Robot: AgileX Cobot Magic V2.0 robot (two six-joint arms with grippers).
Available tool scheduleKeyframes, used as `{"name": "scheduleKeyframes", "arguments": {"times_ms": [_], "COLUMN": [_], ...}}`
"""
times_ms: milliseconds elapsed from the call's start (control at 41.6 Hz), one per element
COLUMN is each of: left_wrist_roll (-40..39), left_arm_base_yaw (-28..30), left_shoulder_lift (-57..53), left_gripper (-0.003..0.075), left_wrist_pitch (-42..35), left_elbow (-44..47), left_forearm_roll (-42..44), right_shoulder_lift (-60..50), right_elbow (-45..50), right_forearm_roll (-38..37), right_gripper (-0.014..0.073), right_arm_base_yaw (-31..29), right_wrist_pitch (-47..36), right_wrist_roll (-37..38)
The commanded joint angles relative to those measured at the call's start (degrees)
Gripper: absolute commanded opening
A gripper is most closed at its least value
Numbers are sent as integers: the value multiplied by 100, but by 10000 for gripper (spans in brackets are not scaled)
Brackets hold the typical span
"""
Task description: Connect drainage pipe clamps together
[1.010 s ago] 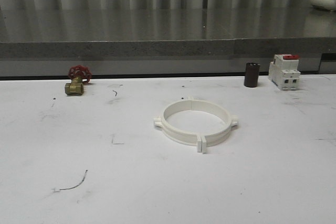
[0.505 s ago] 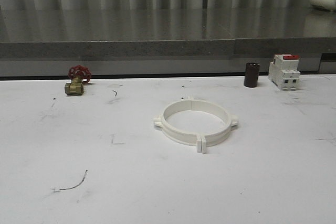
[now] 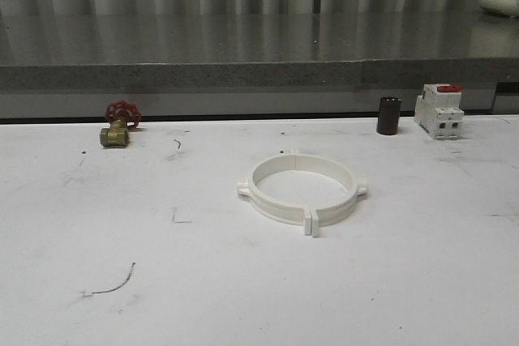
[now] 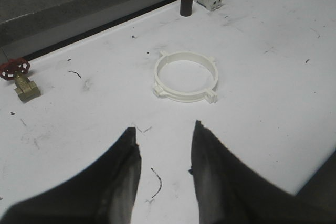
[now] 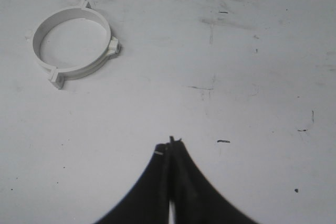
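**Ring closed, both arms clear of it**

Left gripper [image 4: 165, 132] first: its dark fingers [image 4: 126, 166] stand spread with a clear gap between them, nothing held, hanging above bare worktop [image 3: 243, 297]. Over to the right gripper [image 5: 170, 142]: fingers [image 5: 157, 182] pressed together at the tips, nothing between them, also above bare surface and well apart from the ring.

And there they are, the drainage pipe clamps [image 3: 302, 189], lying flat near the middle of the worktop, the two white halves meeting to form a full ring, paired tabs touching at the near seam. The far seam looks joined too, though it's small from here.

Along the back edge: a brass valve [image 3: 117, 126] with a red handwheel on the left, a dark cylinder [image 3: 388, 115] just beside a white breaker [image 3: 439, 110] with a red top on the right.
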Motion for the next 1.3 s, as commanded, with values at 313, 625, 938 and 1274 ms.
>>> {"name": "scheduleKeyframes", "arguments": {"times_ms": [313, 625, 938, 1274], "left_wrist_roll": [1, 1, 1, 1], "left_arm_base_yaw": [-1, -1, 1479, 3072], "left_shoulder_lift": [0, -37, -1192, -3039], "left_gripper": [239, -21, -20, -20], "left_wrist_pitch": [-468, -467, -563, -2042], "left_elbow": [-153, -153, 489, 2484], "left_forearm_roll": [-35, 153, 518, 587], "right_shoulder_lift": [-12, -12, -12, -12], "right_elbow": [-132, -132, -132, -132], "right_forearm_roll": [-79, -79, -79, -79], "right_gripper": [-116, -116, -116, -116], "right_arm_base_yaw": [-24, -24, -24, -24], "right_wrist_pitch": [-360, -360, -360, -360], "right_wrist_roll": [-48, -48, -48, -48]}}
